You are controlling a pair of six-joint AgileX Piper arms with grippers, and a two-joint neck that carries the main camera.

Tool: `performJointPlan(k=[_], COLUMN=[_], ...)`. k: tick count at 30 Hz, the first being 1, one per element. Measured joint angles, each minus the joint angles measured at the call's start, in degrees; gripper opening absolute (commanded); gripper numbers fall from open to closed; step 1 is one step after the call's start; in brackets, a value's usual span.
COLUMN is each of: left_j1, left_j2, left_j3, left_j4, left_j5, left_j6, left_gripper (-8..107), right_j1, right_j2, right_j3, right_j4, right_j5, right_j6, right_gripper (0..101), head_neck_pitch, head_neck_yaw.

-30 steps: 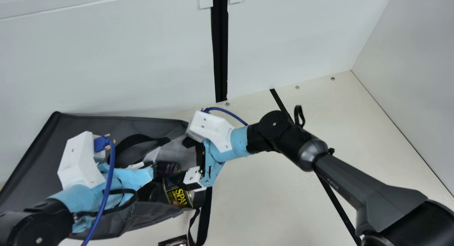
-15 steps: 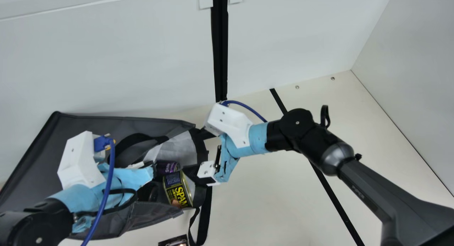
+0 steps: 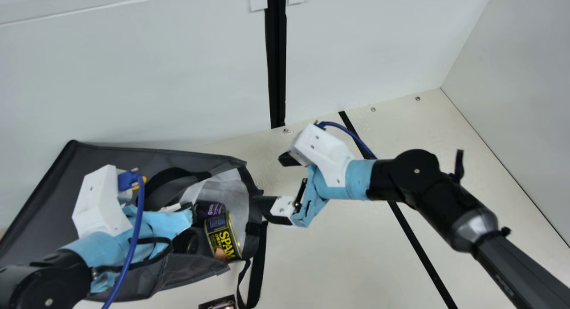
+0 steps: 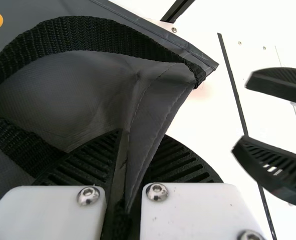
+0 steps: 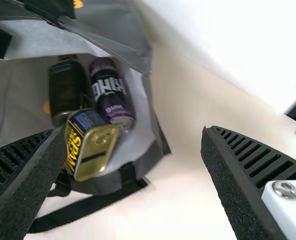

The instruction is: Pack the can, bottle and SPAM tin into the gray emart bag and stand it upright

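The gray bag point(image 3: 40, 202) lies on its side, its mouth facing right in the main view. Inside rest the SPAM tin point(image 3: 222, 238), the purple-black can point(image 3: 208, 209) and, in the right wrist view, the dark bottle point(image 5: 66, 90) beside the can point(image 5: 109, 95), with the tin point(image 5: 91, 142) nearest the mouth. My left gripper point(image 3: 171, 222) is over the bag's front side; in its wrist view the left gripper point(image 4: 137, 155) is shut on a fold of bag fabric. My right gripper point(image 3: 272, 182) stands open just right of the mouth; its wrist view shows the gripper point(image 5: 130, 131) holding nothing.
A black strap point(image 3: 257, 273) trails from the bag's mouth toward the front. A small dark item point(image 3: 218, 302) lies at the main view's bottom edge. The white back wall point(image 3: 133, 77) rises behind the bag, and bare table point(image 3: 329, 255) extends to the right.
My right gripper has drawn back to the right, out from the bag's mouth, uncovering the SPAM tin and the mouth's edge. The left arm has kept still.
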Motion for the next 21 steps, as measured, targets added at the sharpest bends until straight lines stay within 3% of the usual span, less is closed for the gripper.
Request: performJointPlan(k=[21], left_j1=[0.0], left_j2=[0.0], left_j3=[0.0], left_j4=[0.0], left_j5=[0.0], left_j6=[0.0], left_gripper=[-8], right_j1=[-13.0], right_j2=[-14.2], right_j3=[5.0], right_j4=[-11.1], right_j5=[-3.4], right_j6=[13.0], right_gripper=[95], head_neck_pitch=[0.0], head_neck_yaw=[-0.1])
